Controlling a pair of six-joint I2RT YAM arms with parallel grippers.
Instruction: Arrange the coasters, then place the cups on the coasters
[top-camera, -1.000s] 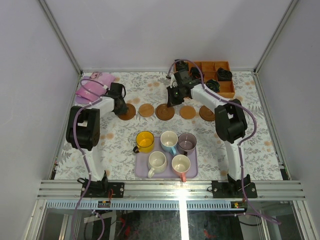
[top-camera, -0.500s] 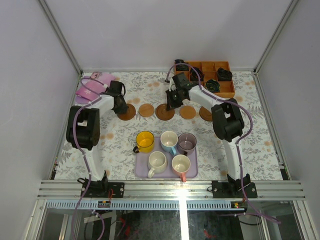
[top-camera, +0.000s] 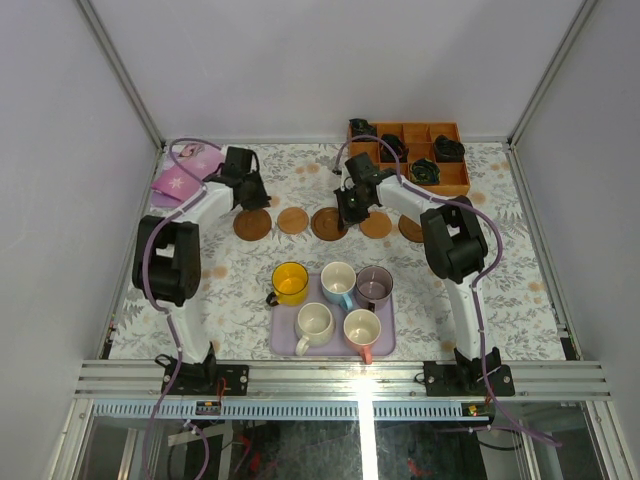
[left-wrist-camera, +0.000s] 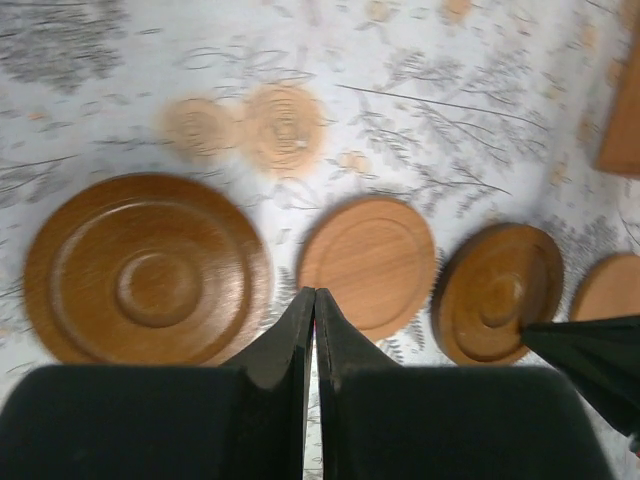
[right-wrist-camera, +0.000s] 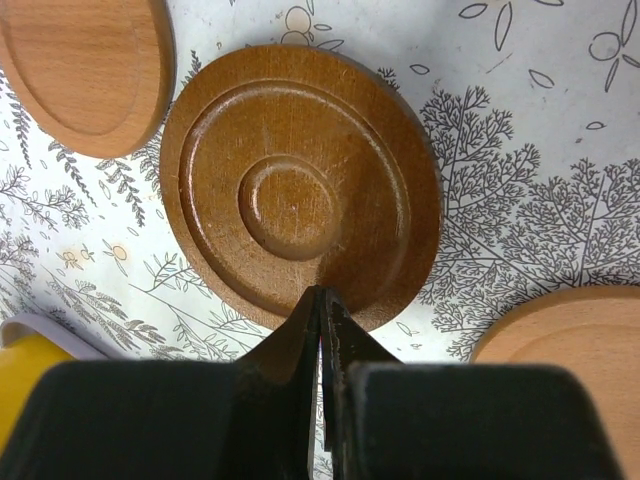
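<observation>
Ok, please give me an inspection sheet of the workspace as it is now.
Surface: floral tablecloth, flat.
Job's things: five round brown wooden coasters in one row, none bearing a cup; five small ceramic mugs grouped at the lavender rectangular tray.
Clutter: orange-brown compartment box holding black items; pink cloth-like thing.
Hands: left hand shut, empty; right hand shut, empty, at a dark grooved coaster rim.
Cables: purple cable along each arm.
Surroundings: pale walls, metal frame.

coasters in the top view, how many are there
5, in one row behind the cups: left dark coaster, tan coaster, middle dark coaster at the right fingers, second tan coaster, rightmost coaster partly hidden by the right arm.
</observation>
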